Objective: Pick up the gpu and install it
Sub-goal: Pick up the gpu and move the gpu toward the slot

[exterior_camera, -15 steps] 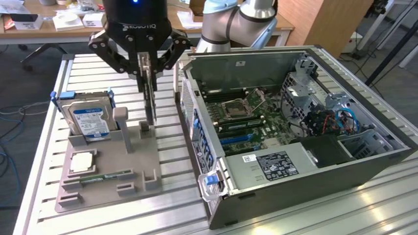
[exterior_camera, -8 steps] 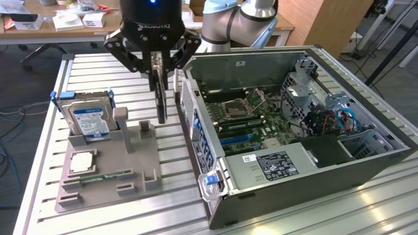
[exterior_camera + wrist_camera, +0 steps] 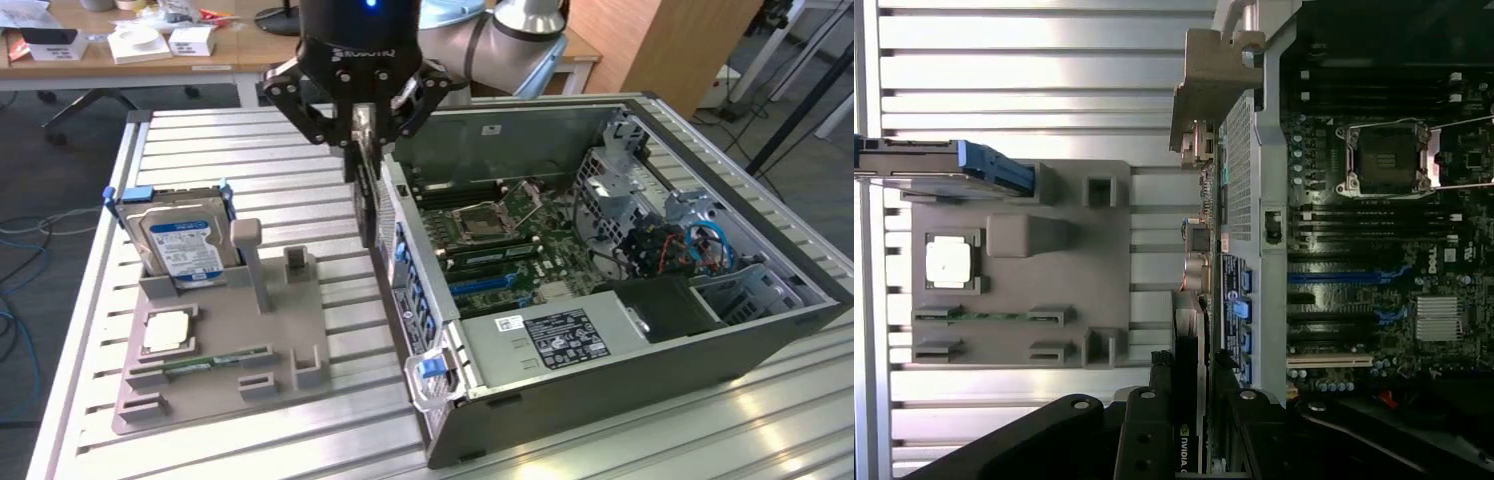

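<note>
My gripper hangs over the strip of table between the grey fixture and the open computer case, shut on the gpu. The card is edge-on, a thin dark blade pointing down beside the case's perforated outer wall. In the wrist view the gpu runs away from the gripper along that wall, its pale metal bracket at the far end. It lies just outside the wall, level with the motherboard and its blue and black slots.
The grey fixture on the slatted table holds a silver hard drive with a blue-white label, a processor and a green memory stick. A desk with boxes stands behind.
</note>
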Available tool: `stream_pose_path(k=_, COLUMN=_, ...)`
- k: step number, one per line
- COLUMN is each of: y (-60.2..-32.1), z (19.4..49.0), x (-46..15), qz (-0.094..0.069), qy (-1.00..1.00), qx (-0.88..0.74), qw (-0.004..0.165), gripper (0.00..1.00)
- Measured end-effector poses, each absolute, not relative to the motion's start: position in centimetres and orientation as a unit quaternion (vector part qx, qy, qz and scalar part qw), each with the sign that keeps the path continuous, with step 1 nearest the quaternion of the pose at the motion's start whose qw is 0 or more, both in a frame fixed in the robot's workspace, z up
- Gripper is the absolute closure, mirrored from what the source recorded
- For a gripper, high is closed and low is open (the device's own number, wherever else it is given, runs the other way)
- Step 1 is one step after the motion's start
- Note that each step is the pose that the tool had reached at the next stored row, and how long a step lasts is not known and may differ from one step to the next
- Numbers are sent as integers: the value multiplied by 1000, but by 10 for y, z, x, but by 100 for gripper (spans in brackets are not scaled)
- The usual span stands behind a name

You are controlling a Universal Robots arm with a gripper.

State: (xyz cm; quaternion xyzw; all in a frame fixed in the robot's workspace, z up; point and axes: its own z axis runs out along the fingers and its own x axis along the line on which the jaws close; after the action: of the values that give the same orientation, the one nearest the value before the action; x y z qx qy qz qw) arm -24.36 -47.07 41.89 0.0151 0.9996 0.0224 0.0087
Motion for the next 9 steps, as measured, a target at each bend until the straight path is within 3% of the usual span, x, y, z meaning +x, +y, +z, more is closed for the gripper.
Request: stream_pose_path(k=9, y=-471, z=419, x=-208, qz=22, qy=1000, qx=15, qw=9, gripper=73)
